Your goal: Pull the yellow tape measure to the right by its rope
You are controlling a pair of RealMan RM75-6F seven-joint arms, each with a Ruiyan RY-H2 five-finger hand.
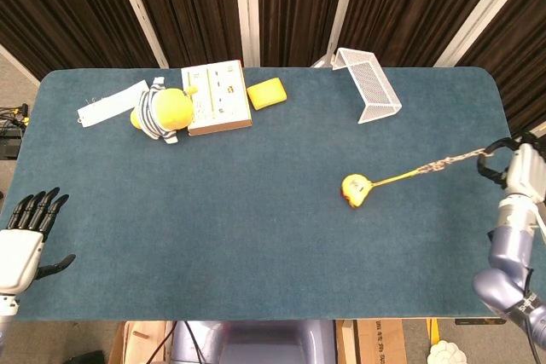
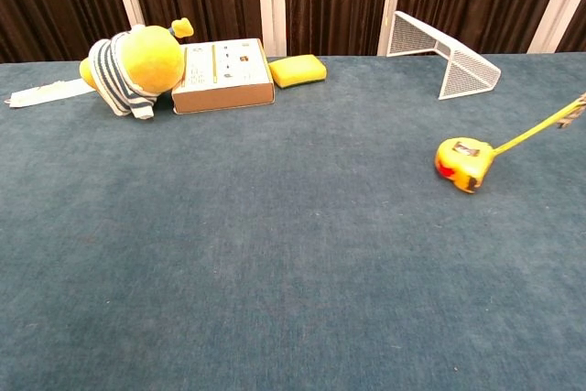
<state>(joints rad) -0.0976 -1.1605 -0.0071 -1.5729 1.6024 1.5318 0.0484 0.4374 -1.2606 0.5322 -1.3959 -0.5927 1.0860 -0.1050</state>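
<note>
while the left hand (image 1: 24,232) rests at the near left edge of the blue table (image 1: 256,236) with its fingers spread and nothing in them, the right hand (image 1: 519,170) sits at the far right edge, fingers curled around the end of the rope (image 1: 456,158). the rope runs taut from that hand leftward to the yellow tape measure (image 1: 355,190), which lies on the table's right half, well apart from the hand. farther back stand a white mesh rack (image 1: 368,84), a yellow sponge (image 1: 266,93), a cardboard box (image 1: 216,96), a yellow plush toy (image 1: 161,112) touching the box, and a white packet (image 1: 107,108) beside the toy.
</note>
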